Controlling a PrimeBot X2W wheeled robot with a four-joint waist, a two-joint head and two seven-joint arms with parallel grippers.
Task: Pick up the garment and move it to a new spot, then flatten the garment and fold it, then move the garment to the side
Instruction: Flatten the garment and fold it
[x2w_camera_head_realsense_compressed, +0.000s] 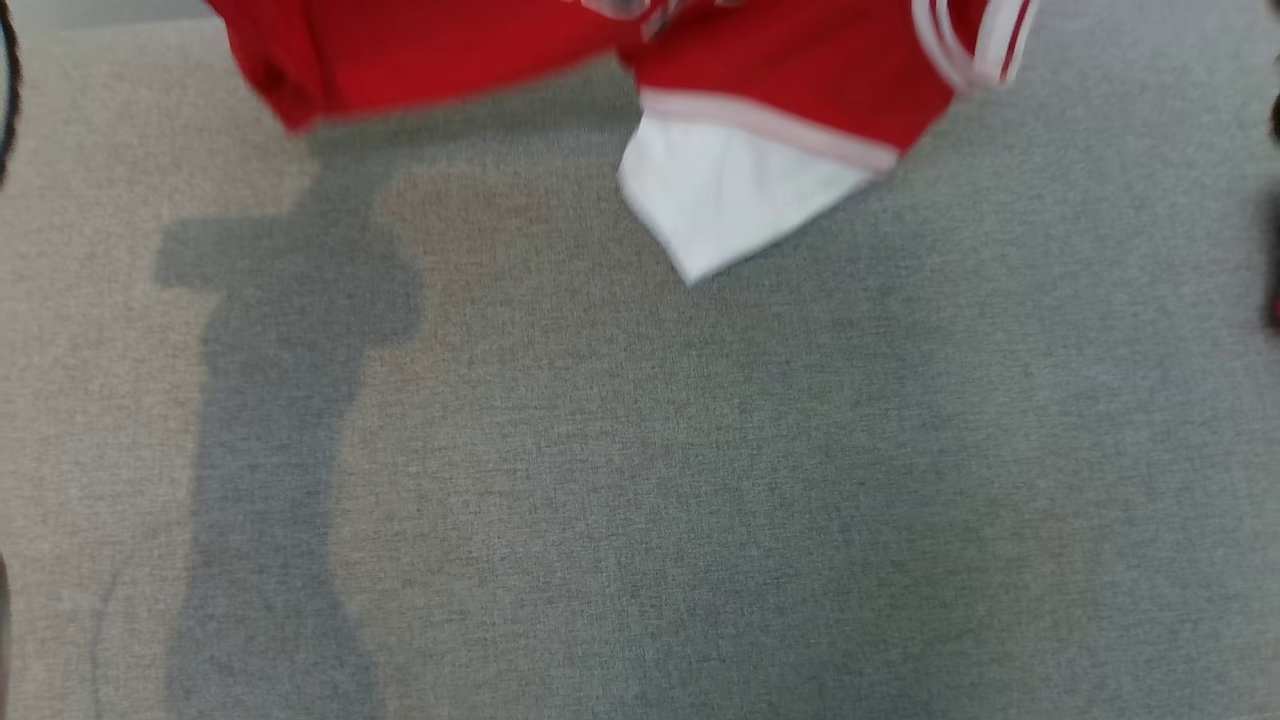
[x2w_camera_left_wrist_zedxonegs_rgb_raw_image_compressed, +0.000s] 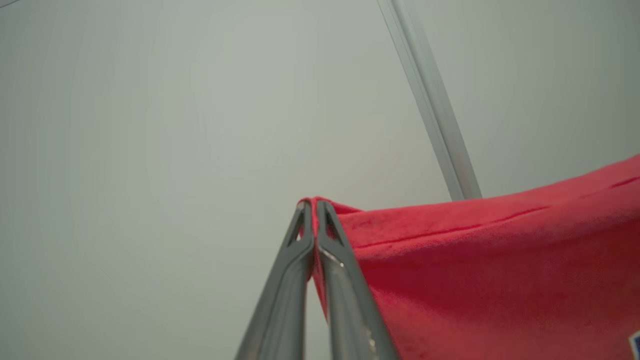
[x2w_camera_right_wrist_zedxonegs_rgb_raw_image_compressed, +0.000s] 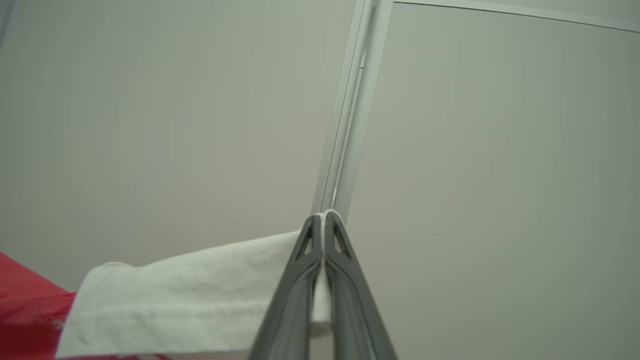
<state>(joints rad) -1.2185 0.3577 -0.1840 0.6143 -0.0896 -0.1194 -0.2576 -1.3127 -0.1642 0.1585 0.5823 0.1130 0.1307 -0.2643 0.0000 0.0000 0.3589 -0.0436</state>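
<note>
The garment (x2w_camera_head_realsense_compressed: 800, 70) is red with white stripes and a white panel. It hangs across the top of the head view, its white corner dangling above the grey cloth surface (x2w_camera_head_realsense_compressed: 640, 480). In the left wrist view my left gripper (x2w_camera_left_wrist_zedxonegs_rgb_raw_image_compressed: 314, 202) is shut on a red edge of the garment (x2w_camera_left_wrist_zedxonegs_rgb_raw_image_compressed: 500, 260), which stretches off to the right. In the right wrist view my right gripper (x2w_camera_right_wrist_zedxonegs_rgb_raw_image_compressed: 323, 216) is shut on the garment's white edge (x2w_camera_right_wrist_zedxonegs_rgb_raw_image_compressed: 190, 295), which runs left to a red part. Both grippers point up at a pale wall.
Shadows of the arms and the lifted cloth fall on the grey surface at left (x2w_camera_head_realsense_compressed: 280, 420). A pale wall with a metal seam strip (x2w_camera_right_wrist_zedxonegs_rgb_raw_image_compressed: 350, 110) stands behind the grippers. Dark objects sit at the far right edge (x2w_camera_head_realsense_compressed: 1274, 200).
</note>
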